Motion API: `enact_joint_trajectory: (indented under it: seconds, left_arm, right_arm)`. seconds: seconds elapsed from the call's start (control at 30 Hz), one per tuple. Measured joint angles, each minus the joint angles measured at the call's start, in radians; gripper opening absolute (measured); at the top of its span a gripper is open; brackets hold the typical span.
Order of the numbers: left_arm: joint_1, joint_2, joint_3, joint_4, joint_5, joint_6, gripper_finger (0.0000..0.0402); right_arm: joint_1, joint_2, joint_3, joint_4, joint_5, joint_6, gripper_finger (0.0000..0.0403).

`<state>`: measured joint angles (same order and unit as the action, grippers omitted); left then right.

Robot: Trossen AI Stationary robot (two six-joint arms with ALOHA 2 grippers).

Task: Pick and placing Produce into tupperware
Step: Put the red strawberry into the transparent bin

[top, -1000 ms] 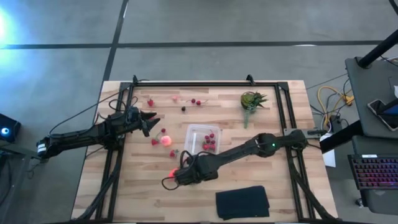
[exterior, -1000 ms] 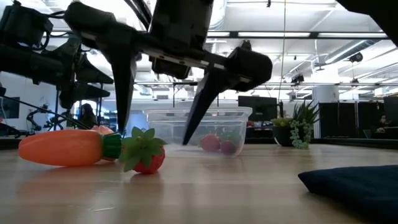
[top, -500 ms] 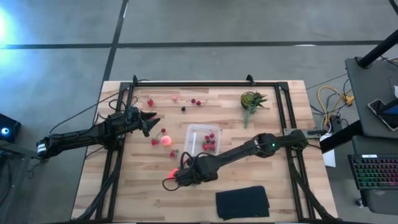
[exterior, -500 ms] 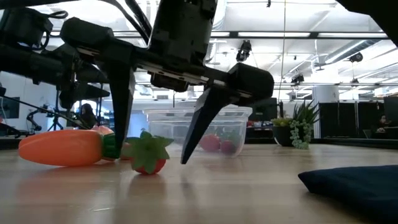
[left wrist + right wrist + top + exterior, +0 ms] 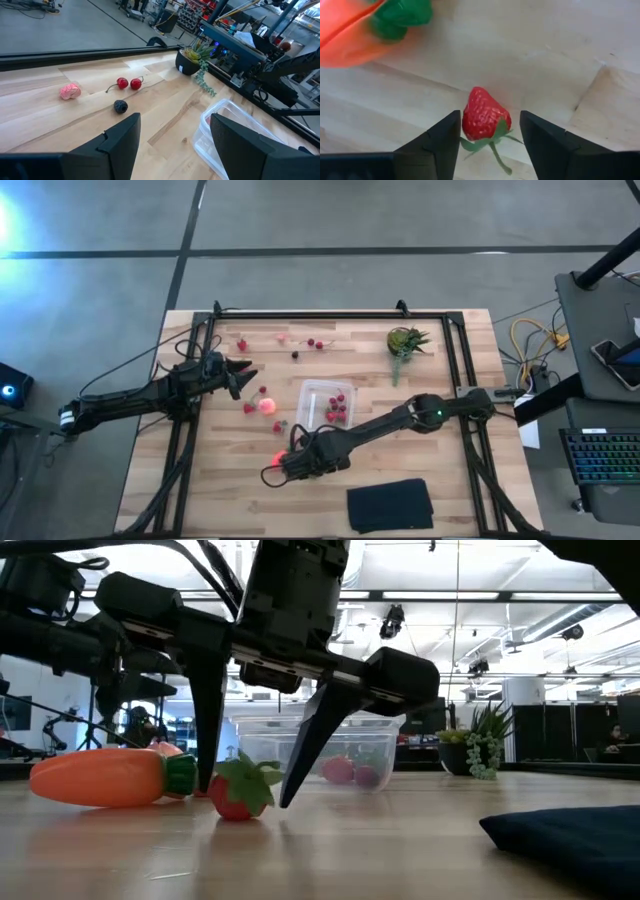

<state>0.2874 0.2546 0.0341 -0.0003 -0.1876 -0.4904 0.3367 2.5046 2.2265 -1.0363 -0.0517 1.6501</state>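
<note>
A red strawberry with a green top (image 5: 482,117) lies on the table between the open fingers of my right gripper (image 5: 245,798), which points down at the table's near middle (image 5: 277,470). An orange carrot with a green top (image 5: 100,777) lies just beside it (image 5: 360,35). The clear tupperware (image 5: 308,390) stands behind them with a few red berries inside (image 5: 345,770). A pink-orange round fruit (image 5: 267,405) lies left of the tupperware. My left gripper (image 5: 243,370) hovers open and empty at the table's left (image 5: 172,130). My right gripper's fingers (image 5: 442,142) stand close on either side of the strawberry, coming from above with their tips near the table. The strawberry rests on the table. Whether a finger touches it, I cannot tell.
Loose red and dark berries (image 5: 315,343) and a pink piece (image 5: 70,91) lie along the far side. A spiky green potted plant (image 5: 405,340) stands at the far right. A black folded cloth (image 5: 390,505) lies at the near edge, right of my right gripper.
My right gripper has come down around the strawberry, and its fingers have closed in a little. The strawberry has turned about on the table: its green top, which pointed toward the carrot, now points the other way.
</note>
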Motion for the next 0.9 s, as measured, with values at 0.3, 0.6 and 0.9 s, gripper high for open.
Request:
enact_joint_trajectory:
  seconds: [0.3,0.6,0.9]
  left_arm:
    - [0.0,0.0,0.0,0.0,0.0,0.0,0.0226]
    - [0.0,-0.001,0.0,0.0,0.0,0.0,0.0226]
    - [0.0,-0.001,0.0,0.0,0.0,0.0,0.0226]
  right_arm:
    - [0.006,0.0,-0.005,0.0,-0.011,-0.019,0.0154]
    - [0.006,-0.009,0.017,0.016,0.05,-0.056,0.0129]
    - [-0.049,-0.048,0.12,-0.143,0.2,-0.106,0.0132]
